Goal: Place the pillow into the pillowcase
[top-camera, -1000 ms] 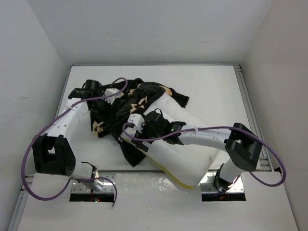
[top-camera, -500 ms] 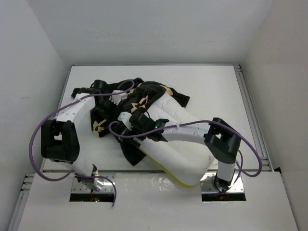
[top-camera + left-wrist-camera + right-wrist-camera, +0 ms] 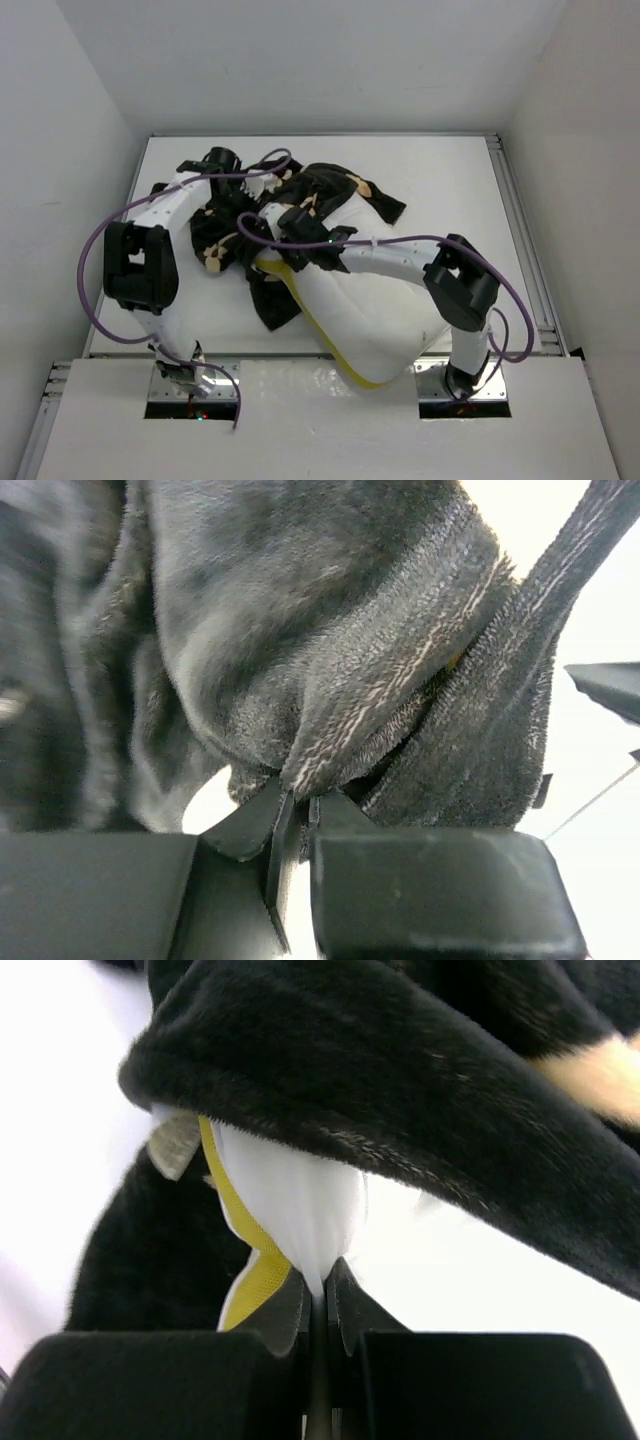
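While the plump white quilted pillow lies on the table, its far end under the crumpled black velvety pillowcase, insertion is judged to be under way. Its yellow-piped corner is pinched in the clenched right tool; a plush hem fold is gripped by the left tool. Next, the corner probably must be pushed deeper while the opening is held wide.

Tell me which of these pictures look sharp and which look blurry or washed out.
Top view: sharp and evenly lit, though the white pillow barely stands out from the white table. Left wrist view: the pillowcase pile is crisp in the middle, smeared at the left edge, background blown out white. Right wrist view: pillow corner sharp, background overexposed.
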